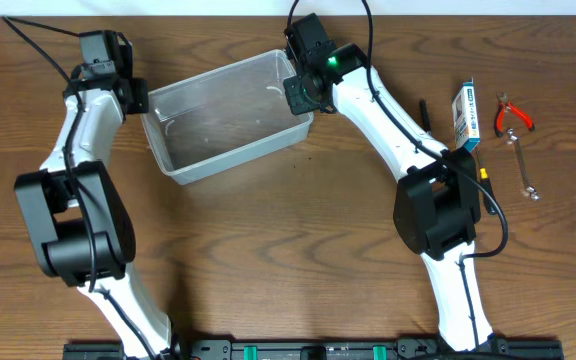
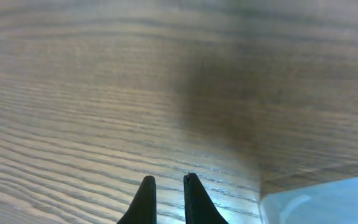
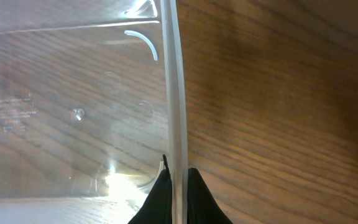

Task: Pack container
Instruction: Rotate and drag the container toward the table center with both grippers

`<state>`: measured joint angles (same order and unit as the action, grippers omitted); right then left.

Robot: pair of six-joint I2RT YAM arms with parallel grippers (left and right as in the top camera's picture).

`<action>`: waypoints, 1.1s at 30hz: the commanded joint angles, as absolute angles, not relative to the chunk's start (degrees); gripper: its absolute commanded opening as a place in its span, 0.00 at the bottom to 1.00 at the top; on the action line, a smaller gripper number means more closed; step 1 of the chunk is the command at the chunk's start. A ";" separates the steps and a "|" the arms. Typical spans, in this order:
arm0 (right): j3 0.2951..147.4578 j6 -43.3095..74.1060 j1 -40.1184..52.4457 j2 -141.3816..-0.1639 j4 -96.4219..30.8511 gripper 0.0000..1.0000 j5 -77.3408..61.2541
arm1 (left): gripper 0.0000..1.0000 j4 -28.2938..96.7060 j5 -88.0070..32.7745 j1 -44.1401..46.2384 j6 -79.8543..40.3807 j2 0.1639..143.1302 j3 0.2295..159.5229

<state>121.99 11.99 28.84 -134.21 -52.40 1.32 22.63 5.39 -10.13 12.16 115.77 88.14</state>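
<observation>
One clear plastic tub [image 1: 218, 122]; two robot arms, left [image 1: 78, 135] and right [image 1: 393, 125]; one blue-and-white box [image 1: 466, 115]; one pair of red-handled pliers [image 1: 513, 115]; one wrench [image 1: 524, 172]; possibly one small dark stick [image 1: 421, 112], too small to identify.

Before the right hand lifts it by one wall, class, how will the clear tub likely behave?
Probably light: the container is thin clear plastic and looks empty. With the right hand pinching only one wall, it would likely tilt, the far end dropping. That thin wall may flex, and smooth plastic could slip in the pinch.
</observation>
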 commanded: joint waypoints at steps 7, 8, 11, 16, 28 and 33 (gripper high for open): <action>124.92 12.38 27.29 -135.11 -52.01 0.01 2.22 | 0.06 24.40 0.05 -10.22 5.67 107.79 89.08; 124.92 12.36 27.27 -135.11 -52.03 0.01 2.22 | 0.06 25.45 -0.93 -10.22 4.73 107.79 89.08; 124.92 12.08 27.29 -135.11 -52.47 0.01 2.70 | 0.06 29.06 -3.22 -10.22 1.06 107.85 89.08; 124.92 11.25 27.16 -135.11 -52.47 0.01 3.25 | 0.06 32.36 -11.40 -10.20 -4.58 107.85 89.08; 124.92 10.66 26.55 -135.11 -52.97 0.01 3.22 | 0.06 38.15 -14.33 -6.68 -7.64 107.94 89.03; 124.92 10.63 26.55 -135.11 -53.43 0.01 3.22 | 0.06 38.41 -11.00 -4.93 -7.66 109.03 88.20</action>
<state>123.02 11.46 27.16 -134.63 -53.17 2.42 37.98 -13.30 -5.61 -6.87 107.74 88.38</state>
